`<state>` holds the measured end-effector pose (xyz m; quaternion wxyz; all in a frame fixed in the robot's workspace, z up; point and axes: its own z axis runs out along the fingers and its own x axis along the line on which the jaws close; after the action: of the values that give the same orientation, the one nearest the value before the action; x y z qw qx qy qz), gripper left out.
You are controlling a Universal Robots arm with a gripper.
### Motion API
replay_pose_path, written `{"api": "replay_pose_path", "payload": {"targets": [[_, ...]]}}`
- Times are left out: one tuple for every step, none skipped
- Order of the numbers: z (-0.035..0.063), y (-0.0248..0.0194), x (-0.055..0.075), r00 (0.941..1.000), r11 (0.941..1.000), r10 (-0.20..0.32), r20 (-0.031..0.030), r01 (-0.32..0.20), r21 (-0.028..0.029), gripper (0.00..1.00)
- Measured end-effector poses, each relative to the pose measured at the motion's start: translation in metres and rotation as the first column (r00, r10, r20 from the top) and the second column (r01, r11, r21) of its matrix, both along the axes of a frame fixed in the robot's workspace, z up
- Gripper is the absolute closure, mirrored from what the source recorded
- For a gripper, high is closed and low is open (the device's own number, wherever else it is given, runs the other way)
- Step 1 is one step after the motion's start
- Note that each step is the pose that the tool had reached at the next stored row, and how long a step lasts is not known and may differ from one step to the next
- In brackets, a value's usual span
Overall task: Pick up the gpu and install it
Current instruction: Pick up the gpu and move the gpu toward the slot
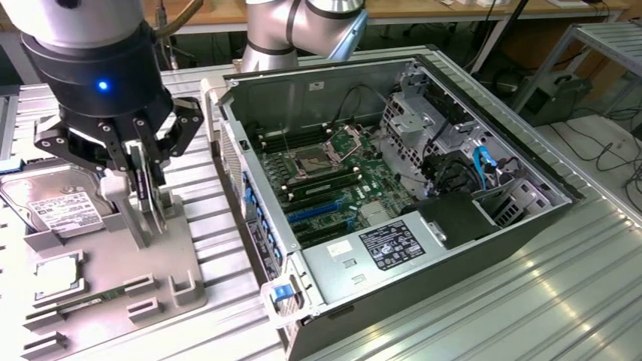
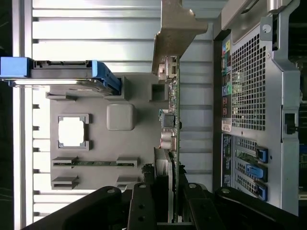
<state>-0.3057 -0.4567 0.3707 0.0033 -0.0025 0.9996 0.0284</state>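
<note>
Your gripper (image 2: 170, 191) clamped narrow on the gpu (image 2: 173, 110), upright at the tray (image 2: 120, 143) edge nearest the computer case (image 2: 249, 96), likely matching its slot.

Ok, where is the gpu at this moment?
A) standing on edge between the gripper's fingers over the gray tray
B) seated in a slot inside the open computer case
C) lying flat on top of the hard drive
A: the gpu stands edge-on inside the closed grip of the gripper, over the gray tray.
</note>
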Motion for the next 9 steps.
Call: {"api": "replay_pose_path", "payload": {"targets": [[0.0037,0.0,0.0,1.0,1.0,0.0,0.0,0.0,0.0001,0.73],[0.0064,0.0,0.0,1.0,1.0,0.0,0.0,0.0,0.0,0.73],[0.0111,0.0,0.0,1.0,1.0,0.0,0.0,0.0,0.0001,0.73],[0.0147,0.0,0.0,1.0,1.0,0.0,0.0,0.0,0.0001,0.73],[0.0182,0.0,0.0,1.0,1.0,0.0,0.0,0.0,0.0001,0.73],[0.0234,0.0,0.0,1.0,1.0,0.0,0.0,0.0,0.0001,0.73],[0.0273,0.0,0.0,1.0,1.0,0.0,0.0,0.0,0.0002,0.73],[0.03,0.0,0.0,1.0,1.0,0.0,0.0,0.0,0.0003,0.73],[0.0324,0.0,0.0,1.0,1.0,0.0,0.0,0.0,0.0004,0.73]]}}
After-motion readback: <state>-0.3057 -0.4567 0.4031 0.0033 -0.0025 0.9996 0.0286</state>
